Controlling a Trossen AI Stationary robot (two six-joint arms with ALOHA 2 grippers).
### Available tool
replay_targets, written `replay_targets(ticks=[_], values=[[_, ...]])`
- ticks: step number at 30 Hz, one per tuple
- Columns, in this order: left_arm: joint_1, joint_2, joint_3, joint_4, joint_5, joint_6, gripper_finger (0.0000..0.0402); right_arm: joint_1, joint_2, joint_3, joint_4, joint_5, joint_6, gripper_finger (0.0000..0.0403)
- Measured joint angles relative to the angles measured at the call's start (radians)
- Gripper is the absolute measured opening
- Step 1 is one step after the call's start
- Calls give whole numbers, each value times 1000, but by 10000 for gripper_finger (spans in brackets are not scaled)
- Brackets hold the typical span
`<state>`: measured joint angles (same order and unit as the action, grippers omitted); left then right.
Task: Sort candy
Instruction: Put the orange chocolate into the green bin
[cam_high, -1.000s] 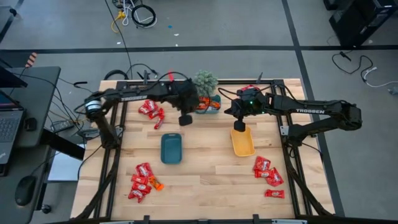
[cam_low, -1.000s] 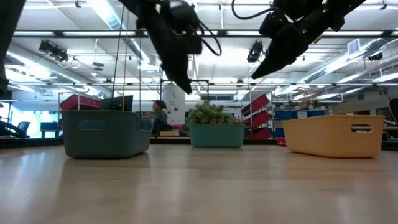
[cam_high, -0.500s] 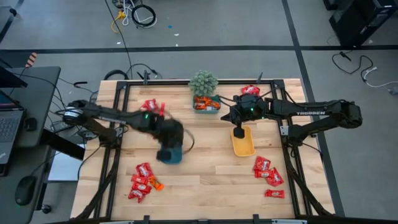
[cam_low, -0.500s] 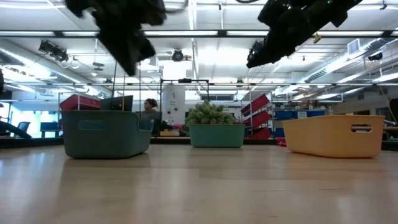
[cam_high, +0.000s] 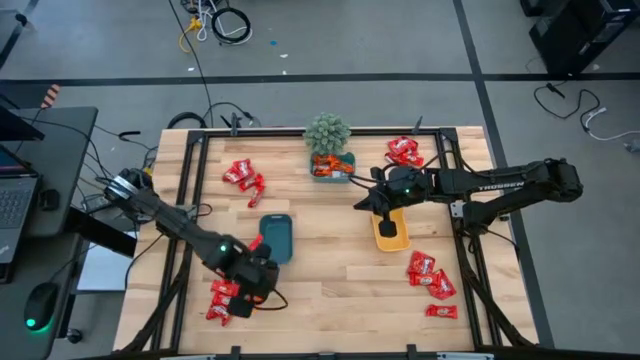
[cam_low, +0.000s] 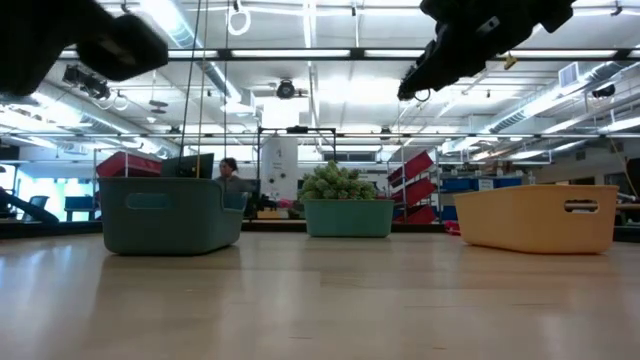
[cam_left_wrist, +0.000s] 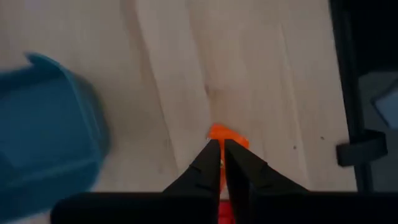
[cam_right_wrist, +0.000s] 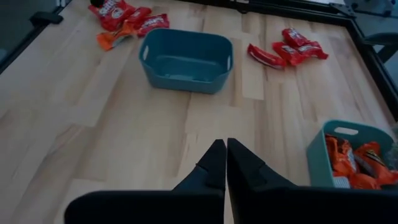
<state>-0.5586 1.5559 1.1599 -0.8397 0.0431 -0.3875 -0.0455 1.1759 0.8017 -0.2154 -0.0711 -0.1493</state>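
Left end effector (cam_left_wrist: 221, 163), now swung down from the trays, fingers pressed together just over an orange candy (cam_left_wrist: 225, 134).

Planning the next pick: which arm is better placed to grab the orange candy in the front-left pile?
The left. The left gripper hangs right over that pile, fingers closed, the orange candy just past its tips. The right gripper, also closed, is over the yellow tray, far across the table.

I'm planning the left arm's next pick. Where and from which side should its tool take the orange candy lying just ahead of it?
Come straight down from above and pinch across the narrow width of the orange candy. It lies flat on the table, so no side edge stands up to grip. The left tool is shut, so open it first.
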Motion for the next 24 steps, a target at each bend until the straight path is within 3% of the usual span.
replay_targets(ticks=[4, 12, 24], values=[[-14, 77, 0, -3, 30, -93, 44, 10, 0, 0, -12, 0, -4, 1], [-39, 207, 0, -1, 114, -95, 68, 12, 0, 0, -27, 0, -17, 1], [-39, 235, 0, -33, 126, -183, 130, 12, 0, 0, -27, 0, -29, 1]])
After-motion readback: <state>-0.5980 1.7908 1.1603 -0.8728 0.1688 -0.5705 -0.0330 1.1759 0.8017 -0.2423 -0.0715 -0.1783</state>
